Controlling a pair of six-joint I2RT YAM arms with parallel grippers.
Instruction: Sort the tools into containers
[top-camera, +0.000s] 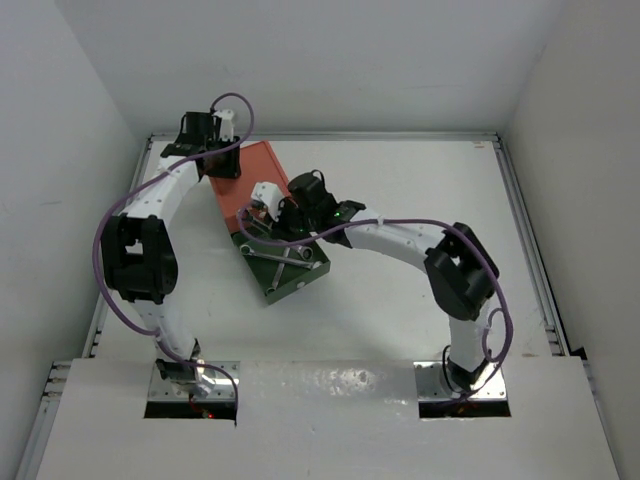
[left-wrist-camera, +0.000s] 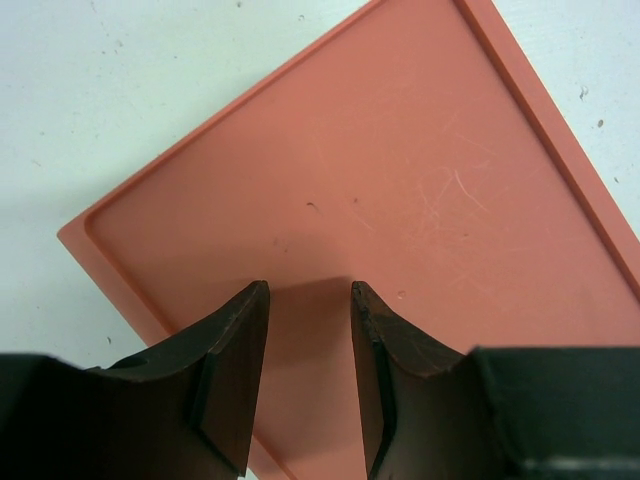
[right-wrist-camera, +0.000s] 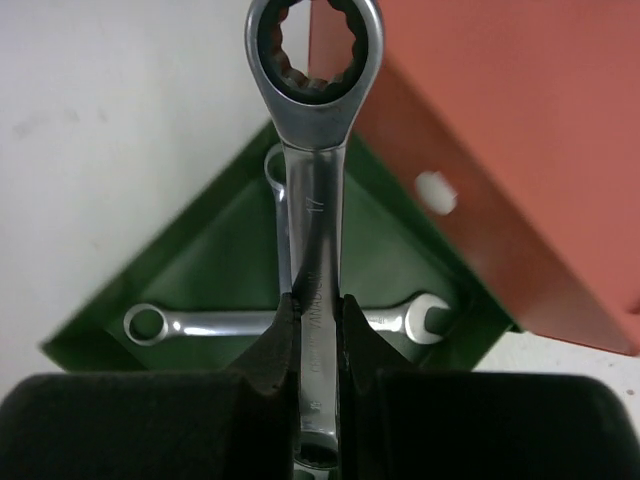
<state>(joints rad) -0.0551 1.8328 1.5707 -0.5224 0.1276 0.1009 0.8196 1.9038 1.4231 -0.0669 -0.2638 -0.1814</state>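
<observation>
Right pincer (right-wrist-camera: 318, 300) clenched on silver wrench (right-wrist-camera: 315, 150) above green drawer (right-wrist-camera: 220, 250); left pincer (left-wrist-camera: 310, 290) released, empty, over orange-red container (left-wrist-camera: 400, 180).

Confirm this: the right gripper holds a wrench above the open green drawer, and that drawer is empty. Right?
Not empty. The right wrist view shows a silver wrench lying crosswise on the floor of the green drawer. The rest holds: the right gripper is shut on the held wrench above it.

Holding a silver wrench (right-wrist-camera: 315, 180) upright mid-frame, ring end topmost, over the open green drawer (right-wrist-camera: 200, 265); another wrench (right-wrist-camera: 210, 322) crosswise inside; orange-red drawer (right-wrist-camera: 490, 130) upper right.
</observation>
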